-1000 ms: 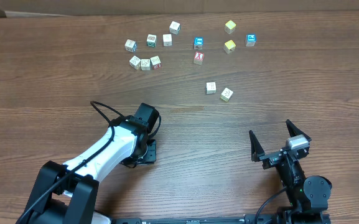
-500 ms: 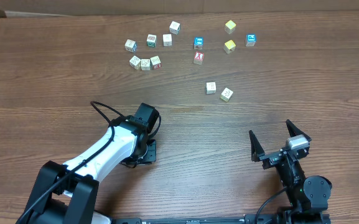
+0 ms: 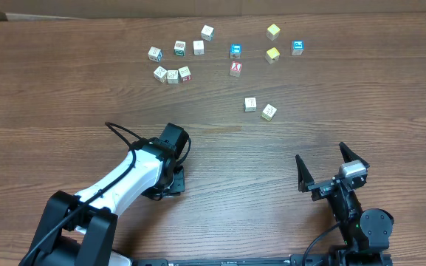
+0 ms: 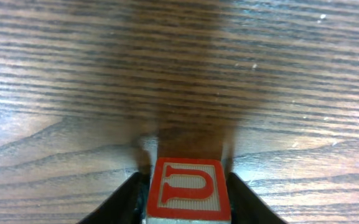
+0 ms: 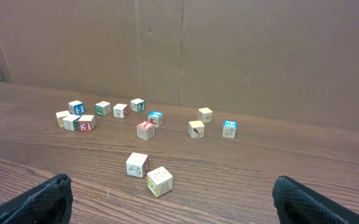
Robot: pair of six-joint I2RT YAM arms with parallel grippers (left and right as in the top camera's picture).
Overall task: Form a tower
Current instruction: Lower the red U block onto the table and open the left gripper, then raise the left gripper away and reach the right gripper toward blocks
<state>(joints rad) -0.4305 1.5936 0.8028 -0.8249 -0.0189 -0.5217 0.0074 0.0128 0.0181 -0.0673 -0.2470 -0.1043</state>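
No tower is in view; the small wooden letter cubes all lie singly on the table. My left gripper (image 3: 170, 181) points down at the table's near left, shut on a cube with a red letter U face (image 4: 187, 190), whose sides touch both black fingers (image 4: 126, 199). The wrist hides that cube in the overhead view. My right gripper (image 3: 329, 166) stands wide open at the near right with nothing between its fingers (image 5: 45, 199). Two pale cubes (image 3: 250, 103) (image 3: 269, 111) lie close together ahead of it; the right wrist view shows them (image 5: 137, 164) (image 5: 159, 181).
Several more cubes are scattered along the far side: a cluster at the back left (image 3: 173, 74), a red-faced cube (image 3: 235, 69), blue-faced ones (image 3: 235, 51) (image 3: 297, 47) and yellow ones (image 3: 272, 32) (image 3: 272, 55). A brown cardboard wall (image 5: 179, 50) stands behind the table.
The left arm and its cable have shifted very slightly to the left, with the cube still between the fingers. The right arm has not moved.
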